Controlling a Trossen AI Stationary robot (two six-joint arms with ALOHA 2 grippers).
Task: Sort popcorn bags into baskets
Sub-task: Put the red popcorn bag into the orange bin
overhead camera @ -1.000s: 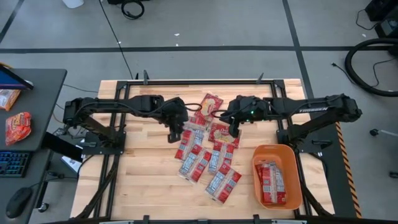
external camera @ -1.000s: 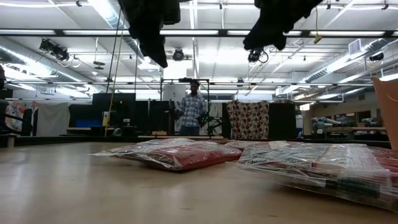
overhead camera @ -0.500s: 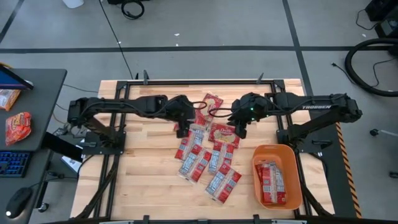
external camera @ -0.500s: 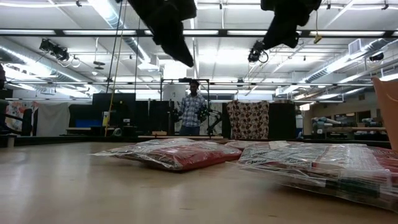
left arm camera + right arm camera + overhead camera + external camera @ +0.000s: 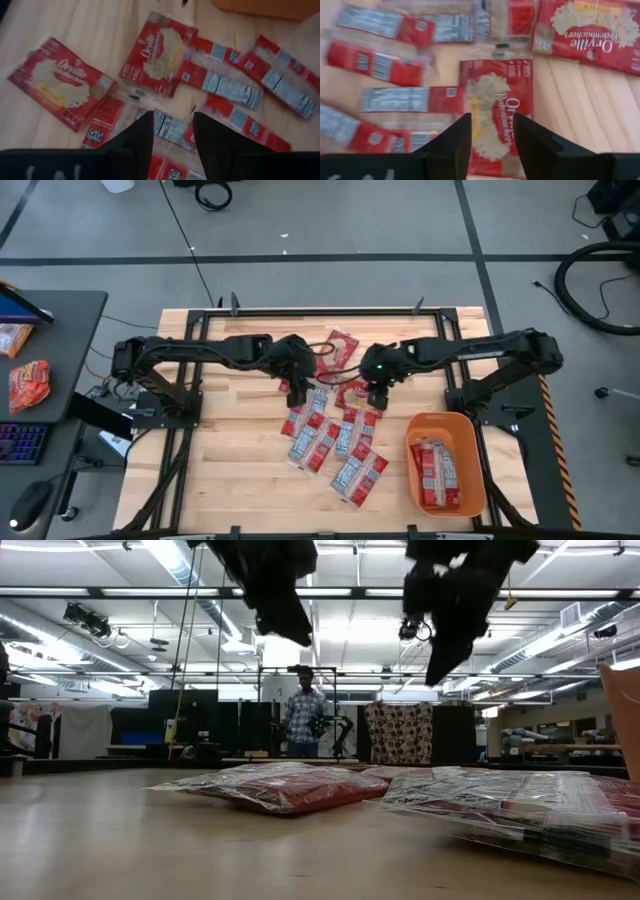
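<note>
Several flat red popcorn packets [image 5: 325, 435] lie in a loose pile at the table's middle, with two larger red bags picturing popcorn [image 5: 340, 345] [image 5: 358, 395] at its far side. The orange basket [image 5: 445, 419] stands near the right edge and holds a few packets [image 5: 435, 473]. My left gripper [image 5: 297, 394] hovers open above the pile's left far part, over a small packet [image 5: 170, 127]. My right gripper [image 5: 374, 397] hovers open above one large popcorn bag [image 5: 497, 107]. In the low view both grippers [image 5: 297, 635] [image 5: 437, 670] hang clear of the bags [image 5: 290, 785].
Bare wood [image 5: 230, 450] spreads left of the pile. A dark side table [image 5: 50, 380] left of the robot carries other snack bags [image 5: 27, 385] and a keyboard. A person [image 5: 303, 720] stands far back in the room. The basket's wall [image 5: 625, 710] shows at the low view's right.
My left gripper has moved toward the table's right, from beside the pile to above its left far part. My right gripper has come down toward the large popcorn bag, tipping its fingers downward. The bags have stayed put.
</note>
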